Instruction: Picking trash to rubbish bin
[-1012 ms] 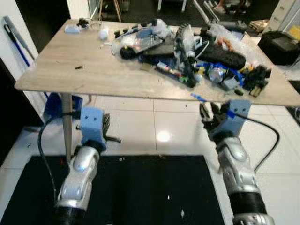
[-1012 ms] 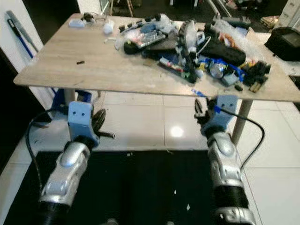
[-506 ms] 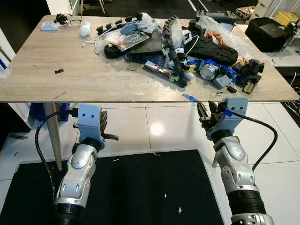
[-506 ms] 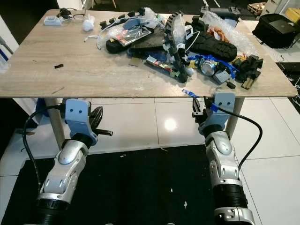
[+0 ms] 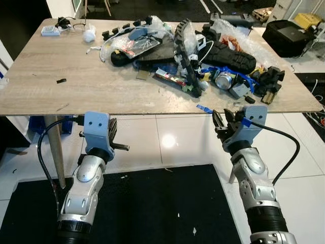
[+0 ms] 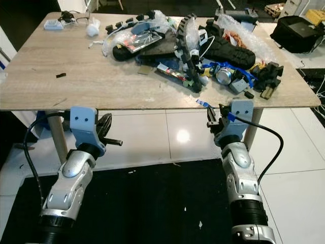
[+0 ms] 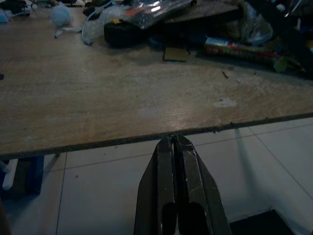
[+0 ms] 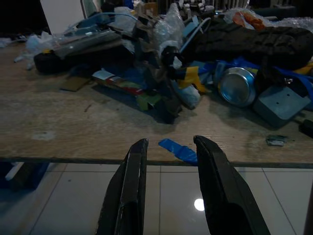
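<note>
Surface [image 5: 91,86] of pale wood grain takes up much of the upper half of what I see from the head camera, with white floor tiles [image 5: 167,140] and a black mat [image 5: 152,203] below its near edge. On its far right half lies a heap of trash [image 5: 193,56]: a long black lump like a shoe sole [image 5: 231,53], a toothed black strip [image 5: 184,56] standing up through the middle, clear plastic bags, a flat printed wrapper [image 5: 170,77] and a shiny can [image 8: 238,85] lying on its side. A black bag [image 5: 290,36] sits beyond the right corner.

My right end effector [image 5: 226,119] is held just short of the near edge, in front of the heap, its two black fingers [image 8: 131,191] spread apart with nothing between them. A small blue scrap [image 8: 178,150] lies right at the edge of the surface; through the right wrist camera I see it framed in the gap between the fingertips, a little beyond them and not touching.

My left end effector [image 7: 174,147] is held short of the edge on the bare side, well apart from the heap, its fingers pressed together on nothing. Farther left, a tiny dark chip [image 5: 61,80] lies alone on the wood.
</note>
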Robot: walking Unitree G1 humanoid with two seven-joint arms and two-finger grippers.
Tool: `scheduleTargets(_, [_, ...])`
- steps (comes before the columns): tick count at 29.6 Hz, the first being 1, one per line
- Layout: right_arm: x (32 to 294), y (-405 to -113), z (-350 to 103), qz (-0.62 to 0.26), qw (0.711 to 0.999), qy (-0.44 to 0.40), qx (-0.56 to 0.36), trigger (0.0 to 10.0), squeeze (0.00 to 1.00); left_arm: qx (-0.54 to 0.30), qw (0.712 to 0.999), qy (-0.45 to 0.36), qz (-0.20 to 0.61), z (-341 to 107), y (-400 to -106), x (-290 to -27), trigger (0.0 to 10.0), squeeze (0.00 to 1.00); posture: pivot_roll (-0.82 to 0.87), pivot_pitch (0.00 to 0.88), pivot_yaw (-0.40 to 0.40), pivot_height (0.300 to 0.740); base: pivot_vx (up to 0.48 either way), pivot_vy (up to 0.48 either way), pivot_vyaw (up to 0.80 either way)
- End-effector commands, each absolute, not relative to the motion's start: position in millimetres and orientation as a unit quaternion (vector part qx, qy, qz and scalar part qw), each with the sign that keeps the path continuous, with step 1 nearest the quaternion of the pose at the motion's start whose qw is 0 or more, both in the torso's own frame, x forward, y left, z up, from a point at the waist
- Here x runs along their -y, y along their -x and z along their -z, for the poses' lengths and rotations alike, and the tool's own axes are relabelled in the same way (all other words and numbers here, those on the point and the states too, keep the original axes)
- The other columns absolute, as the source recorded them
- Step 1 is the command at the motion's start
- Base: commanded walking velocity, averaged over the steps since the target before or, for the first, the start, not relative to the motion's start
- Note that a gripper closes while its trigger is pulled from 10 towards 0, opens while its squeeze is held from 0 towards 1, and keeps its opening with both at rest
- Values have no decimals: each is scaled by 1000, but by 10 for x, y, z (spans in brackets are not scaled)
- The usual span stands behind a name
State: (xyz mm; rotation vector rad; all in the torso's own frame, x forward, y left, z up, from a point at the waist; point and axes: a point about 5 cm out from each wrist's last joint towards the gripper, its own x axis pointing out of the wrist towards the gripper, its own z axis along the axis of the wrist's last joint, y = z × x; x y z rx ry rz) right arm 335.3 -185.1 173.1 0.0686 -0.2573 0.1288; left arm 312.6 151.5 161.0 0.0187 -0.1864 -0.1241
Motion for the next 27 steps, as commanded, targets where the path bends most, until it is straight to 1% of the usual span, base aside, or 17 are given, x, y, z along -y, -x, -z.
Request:
scheduleTargets(1, [1831, -3320, -1670, -69, 990, -33, 119, 10000, 0, 81, 995, -4, 60, -1546, -3088, -1514, 10000, 0, 5, 114, -43, 740, 0, 0, 0])
scheduleTargets(7, [1813, -3309, -1647, -73, 990, -35, 115, 10000, 0, 67, 996, -6, 62, -1505, -3065, -1517, 10000, 0, 4, 116, -41, 740, 0, 0, 0])
scheduleTargets(27, [1814, -3268, -1568, -69, 991, -39, 105, 10000, 0, 63, 996, -16, 68, -1498, -3051, -1522, 10000, 0, 11, 124, -31, 740, 0, 0, 0])
